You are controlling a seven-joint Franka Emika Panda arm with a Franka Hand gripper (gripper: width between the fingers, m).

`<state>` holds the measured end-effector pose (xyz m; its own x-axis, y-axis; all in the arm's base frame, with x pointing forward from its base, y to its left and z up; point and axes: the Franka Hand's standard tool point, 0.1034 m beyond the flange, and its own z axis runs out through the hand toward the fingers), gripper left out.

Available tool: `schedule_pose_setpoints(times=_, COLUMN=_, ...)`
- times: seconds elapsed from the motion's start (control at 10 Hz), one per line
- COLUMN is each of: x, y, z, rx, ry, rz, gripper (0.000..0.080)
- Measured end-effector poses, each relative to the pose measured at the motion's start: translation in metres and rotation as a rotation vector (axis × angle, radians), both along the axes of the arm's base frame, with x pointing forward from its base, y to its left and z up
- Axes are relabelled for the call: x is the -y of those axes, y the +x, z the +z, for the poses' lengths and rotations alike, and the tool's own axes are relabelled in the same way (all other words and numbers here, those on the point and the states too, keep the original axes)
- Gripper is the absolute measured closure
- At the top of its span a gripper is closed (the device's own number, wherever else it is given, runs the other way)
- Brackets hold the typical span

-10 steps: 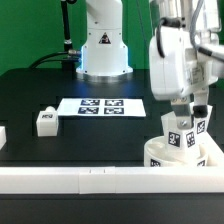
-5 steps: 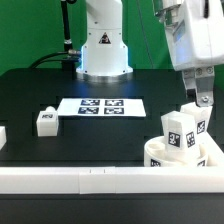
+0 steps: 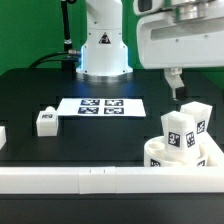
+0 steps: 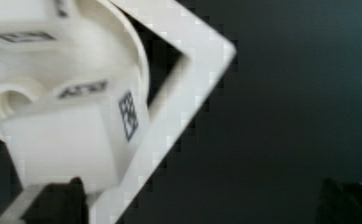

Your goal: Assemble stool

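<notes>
The round white seat (image 3: 182, 157) sits against the white rails at the front of the exterior view's right. Two white block legs stand on it: one (image 3: 180, 131) nearer, one (image 3: 201, 117) behind. A third leg (image 3: 45, 120) lies loose on the black table at the exterior view's left. My gripper (image 3: 177, 88) hangs above and behind the seat, open and empty, clear of the legs. In the wrist view the seat (image 4: 45, 140) and a tagged leg (image 4: 80, 92) show beyond my gripper (image 4: 199, 205), whose fingers stand wide apart.
The marker board (image 3: 100, 105) lies flat mid-table before the robot base (image 3: 103, 45). A long white rail (image 3: 90, 178) runs along the front edge and also shows in the wrist view (image 4: 192, 60). A white piece (image 3: 2, 135) sits at the far left edge.
My gripper has let go of the leg on the seat and risen up and back from it. The leg stays standing on the seat.
</notes>
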<state>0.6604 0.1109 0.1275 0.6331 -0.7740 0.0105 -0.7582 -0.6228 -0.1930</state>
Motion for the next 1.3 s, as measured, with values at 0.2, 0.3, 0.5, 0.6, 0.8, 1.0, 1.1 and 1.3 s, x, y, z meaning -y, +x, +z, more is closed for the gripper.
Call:
schedule_pose_setpoints(times=0.2, x=-0.005, y=0.001, z=0.0, rx=0.015, ry=-0.012, rz=0.089, gripper=0.015)
schedule_pose_setpoints(times=0.3, x=-0.003, y=0.001, z=0.0, rx=0.019, ry=-0.022, rz=0.13, gripper=0.015)
schedule_pose_setpoints(times=0.5, x=0.0, y=0.001, z=0.0, rx=0.034, ry=-0.058, rz=0.295, gripper=0.015)
schedule_pose_setpoints(times=0.6, x=0.007, y=0.001, z=0.001, rx=0.037, ry=-0.101, rz=0.498, gripper=0.015)
schedule_pose_setpoints(times=0.8, x=0.013, y=-0.004, z=-0.001, rx=0.012, ry=-0.136, rz=0.8, gripper=0.015)
schedule_pose_setpoints(times=1.0, x=0.015, y=-0.004, z=-0.001, rx=0.02, ry=-0.152, rz=0.885, gripper=0.015)
schedule_pose_setpoints(times=1.1, x=0.018, y=-0.004, z=-0.001, rx=0.022, ry=-0.17, rz=0.951, gripper=0.015)
schedule_pose_setpoints(times=1.3, x=0.022, y=-0.003, z=-0.002, rx=0.021, ry=-0.209, rz=1.087, gripper=0.015)
